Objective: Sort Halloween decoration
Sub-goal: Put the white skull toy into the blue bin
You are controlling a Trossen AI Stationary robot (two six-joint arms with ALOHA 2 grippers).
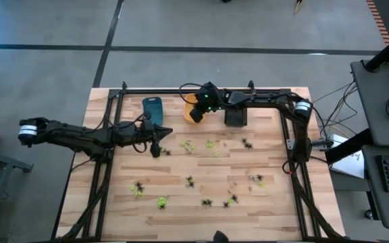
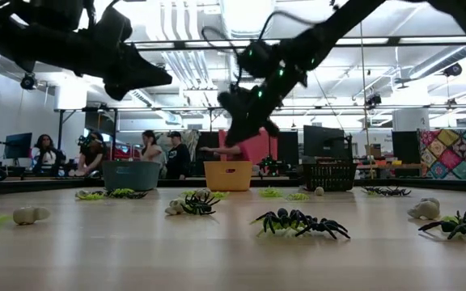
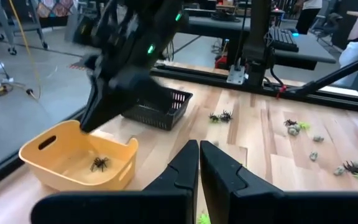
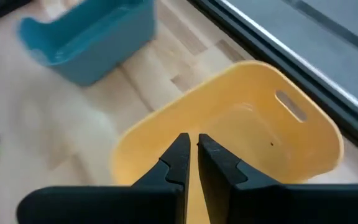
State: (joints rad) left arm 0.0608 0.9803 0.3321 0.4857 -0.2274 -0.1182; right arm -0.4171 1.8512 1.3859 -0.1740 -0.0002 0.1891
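Sorting is under way, judging from above: the right gripper [image 1: 196, 113] hangs over the orange tray [image 1: 190, 104] at the table's [image 1: 275, 209] far edge, between the blue tray [image 1: 152, 107] and the black tray [image 1: 235, 116]. The left gripper [image 1: 156, 150] waits over the boards in front of the blue tray. Spiders [image 1: 189, 181], black and yellow-green, and small pale skulls lie scattered over the near half, apart from the trays.

Low view: the right gripper [image 2: 235, 137] hovers above the orange tray [image 2: 228, 175], well clear of its rim. Black spiders [image 2: 299, 222] sit close to the camera.

Left wrist view: the left fingers [image 3: 185, 171] are pressed together on nothing. One black spider [image 3: 99, 163] lies inside the orange tray [image 3: 55, 162], with the right arm above it.

Right wrist view: the right fingers [image 4: 178, 158] stand nearly together with nothing between them, aimed into the orange tray [image 4: 303, 134].

That looks like a drop just made. The next move calls for swinging back to a loose spider, opening the jaws, and choosing one whose colour fits a tray.
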